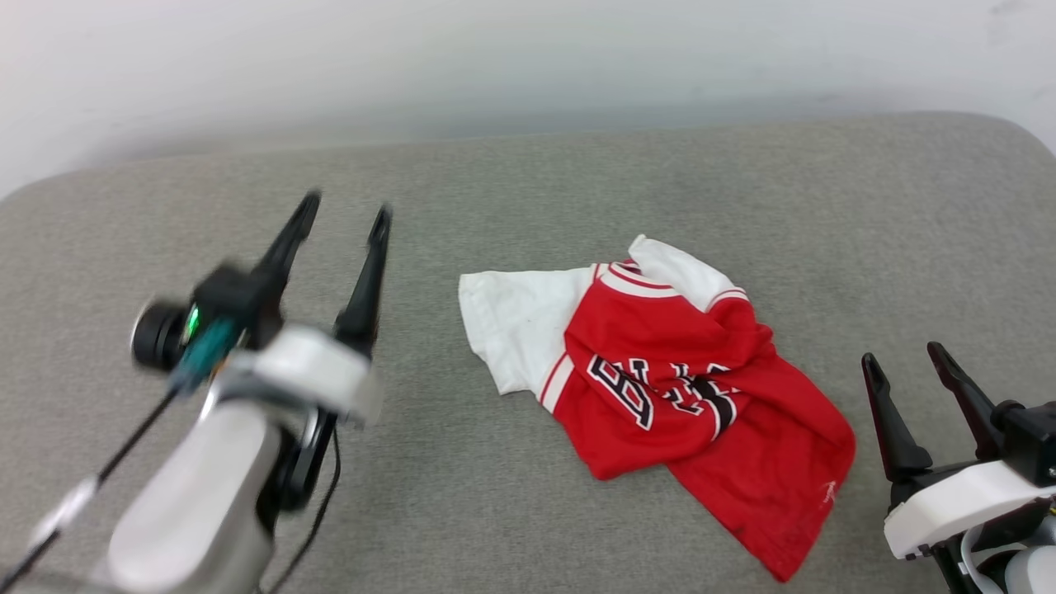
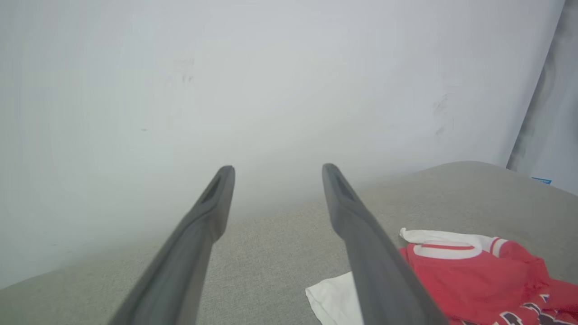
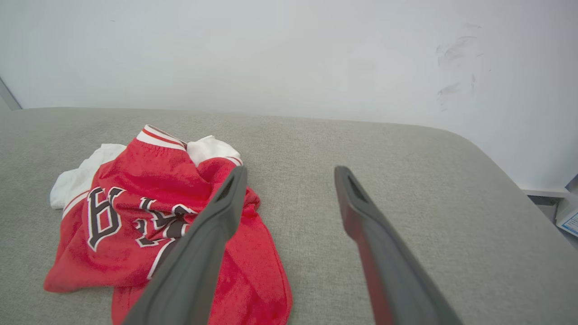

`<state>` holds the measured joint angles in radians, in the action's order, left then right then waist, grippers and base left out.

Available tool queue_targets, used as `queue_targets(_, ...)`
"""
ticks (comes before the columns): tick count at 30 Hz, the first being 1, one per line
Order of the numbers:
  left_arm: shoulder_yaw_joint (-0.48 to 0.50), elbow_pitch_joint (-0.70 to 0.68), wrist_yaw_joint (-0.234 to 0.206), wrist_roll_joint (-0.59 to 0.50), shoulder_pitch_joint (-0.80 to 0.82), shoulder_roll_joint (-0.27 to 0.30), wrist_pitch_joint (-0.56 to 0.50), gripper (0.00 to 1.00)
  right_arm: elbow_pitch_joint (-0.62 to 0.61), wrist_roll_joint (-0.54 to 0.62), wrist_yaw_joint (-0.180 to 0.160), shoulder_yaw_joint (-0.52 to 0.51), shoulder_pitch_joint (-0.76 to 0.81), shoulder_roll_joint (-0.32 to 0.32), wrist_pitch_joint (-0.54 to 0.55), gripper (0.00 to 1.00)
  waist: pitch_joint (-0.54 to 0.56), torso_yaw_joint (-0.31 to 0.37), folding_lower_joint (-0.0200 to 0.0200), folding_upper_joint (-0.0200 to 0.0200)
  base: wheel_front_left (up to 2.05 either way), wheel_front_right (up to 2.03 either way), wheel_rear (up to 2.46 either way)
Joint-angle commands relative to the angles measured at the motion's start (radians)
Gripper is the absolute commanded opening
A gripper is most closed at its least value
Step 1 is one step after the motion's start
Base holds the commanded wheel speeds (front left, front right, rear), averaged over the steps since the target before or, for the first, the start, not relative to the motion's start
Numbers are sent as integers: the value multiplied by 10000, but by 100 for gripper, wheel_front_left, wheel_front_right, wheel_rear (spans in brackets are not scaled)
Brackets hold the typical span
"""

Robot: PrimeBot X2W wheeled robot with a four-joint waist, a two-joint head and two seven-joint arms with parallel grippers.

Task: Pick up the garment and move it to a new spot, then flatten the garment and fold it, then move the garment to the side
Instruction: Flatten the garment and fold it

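The shirt sat crumpled right of centre on the grey cushion. Left gripper at mid-left and right gripper at lower right both had fingers apart, empty. Pinching that heap looked likely to snag several layers, tbh.

Bright even light; left fingers motion-blurred.

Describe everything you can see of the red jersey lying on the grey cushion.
The jersey is a red shirt with white sleeves, red-and-white striped trim at collar and sleeve seam, black white-outlined lettering partly lost in folds, and a small white logo near the hem. It lies crumpled, collar away from the robot, one white sleeve spread to the robot's left. Only the grey cushion touches it; the open left hand and open right hand stand apart on either side.
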<state>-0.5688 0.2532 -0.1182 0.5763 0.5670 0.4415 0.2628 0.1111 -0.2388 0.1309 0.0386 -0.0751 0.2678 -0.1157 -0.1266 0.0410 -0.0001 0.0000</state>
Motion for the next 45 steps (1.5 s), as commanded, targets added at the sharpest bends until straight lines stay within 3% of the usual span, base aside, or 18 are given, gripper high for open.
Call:
queue_targets(1,306,-493,-153,-139,-688,46,23,100,-98,44,-3,-32,123,67,44,100,84,-185,1,0,0,0,0)
queue_targets(7,1713,-2214,-355,-841,-3359,-212,25,100,-359,66,-3,-101,309,151,246,100,-39,-598,1,0,0,0,0)
queue_targets(14,2456,-3086,68,-1920,-4662,-1358,26,100,-554,-37,-3,-265,289,203,667,100,-270,-1100,1,0,0,0,0)
queue_targets(17,2676,-3120,394,-2234,-4730,-1668,26,100,-738,-158,-3,-136,-93,589,1349,100,-490,-1296,1,0,0,0,0)
queue_targets(20,2853,-3099,681,-2508,-4555,-1901,26,100,-909,-451,-3,192,-703,1254,2656,100,-810,-1511,1,0,0,0,0)
queue_targets(25,3228,-2868,1015,-2642,-4293,-2426,26,100,-944,-2053,-8,743,-2318,2374,5804,100,-1433,-2015,1,0,0,0,0)
queue_targets(29,3364,-2745,1359,-2842,-4126,-2851,26,100,-572,-3003,-3,1254,-3752,3251,8202,100,-1952,-2544,1,0,0,0,0)
queue_targets(33,3469,-2674,1642,-3066,-3935,-3232,27,100,134,-3412,-3,1781,-4929,3782,9908,100,-2394,-3112,1,0,0,0,0)
queue_targets(40,3589,-2532,1941,-3301,-3766,-3666,27,100,1656,-3065,-3,2526,-6017,4190,10203,100,-2893,-3940,1,0,0,0,0)
queue_targets(45,3670,-2460,2056,-3368,-3858,-3799,27,100,2524,-3160,-3,3205,-5854,4285,10057,100,-2999,-4243,1,0,0,0,0)
